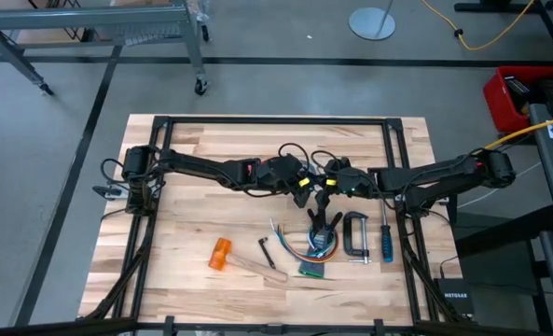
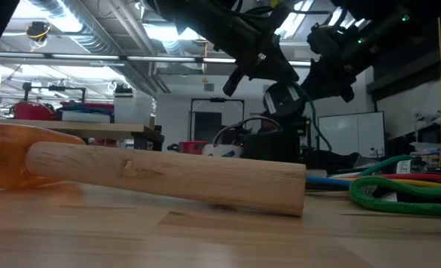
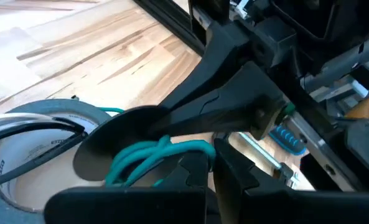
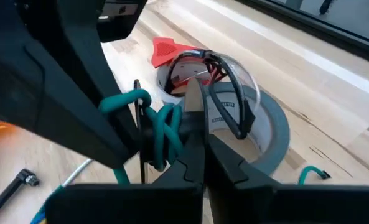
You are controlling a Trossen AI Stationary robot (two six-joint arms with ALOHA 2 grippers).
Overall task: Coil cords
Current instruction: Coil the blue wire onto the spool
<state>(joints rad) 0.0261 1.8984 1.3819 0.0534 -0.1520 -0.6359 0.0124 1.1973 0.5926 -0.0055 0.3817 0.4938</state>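
Both arms reached in from the worktop's side edges and met near its middle, a little toward the right. The left pincer was clenched, and loops of a teal cord lay bunched against its fingertips; whether the fingers actually pinched the cord could not be told. The right pincer was also clenched, its tips pressed in beside a bunch of the same teal cord that hung against the other arm's dark finger.

Just beneath the two pincers sat a grey tape roll, lying flat on the worktop. Dark-framed clear safety glasses lay over its hole, and a red plastic piece rested at the roll's left side.

Toward the near edge of the worktop lay a mallet with an orange head and a wooden handle, a black C-clamp, and a blue-handled screwdriver near the right edge.
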